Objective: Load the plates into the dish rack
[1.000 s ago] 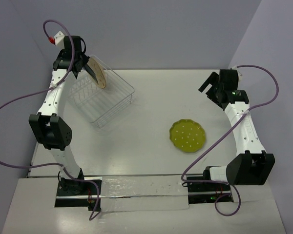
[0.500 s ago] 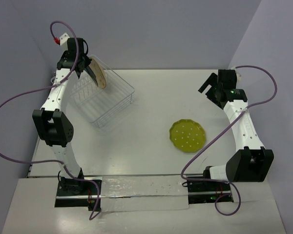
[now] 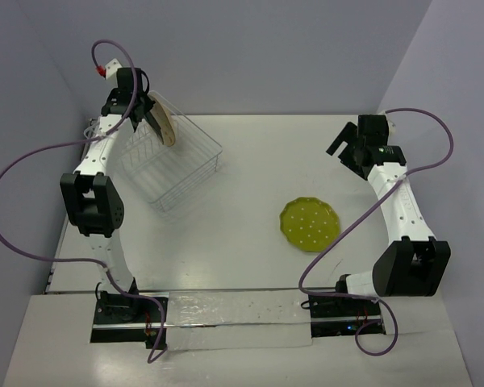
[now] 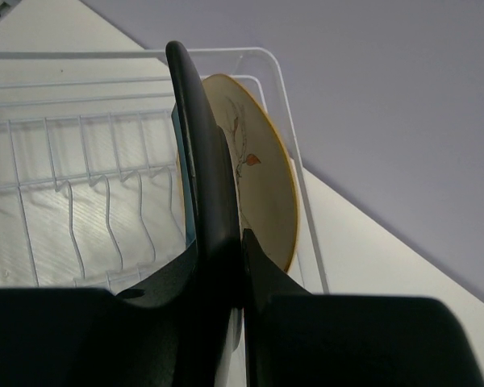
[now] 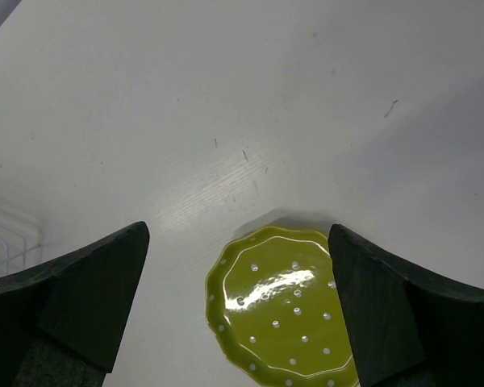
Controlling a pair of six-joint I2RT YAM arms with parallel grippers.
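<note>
Left end effector [image 3: 149, 113]: clamped on dark teal plate [image 3: 168, 129], held on edge at dish rack [image 3: 181, 181] far corner; wrist has moved down and slightly right, plate lowered with it (slotting seems near, release pending). Right end effector [image 3: 344, 149]: wide, unmoved, near yellow-green plate [image 3: 310, 225], which lies flat on desk [image 3: 250, 161].

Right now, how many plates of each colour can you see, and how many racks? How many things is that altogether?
cream flowered plate: 1
dark teal plate: 1
yellow-green dotted plate: 1
wire dish rack: 1
Total: 4 things, 3 of them plates
</note>
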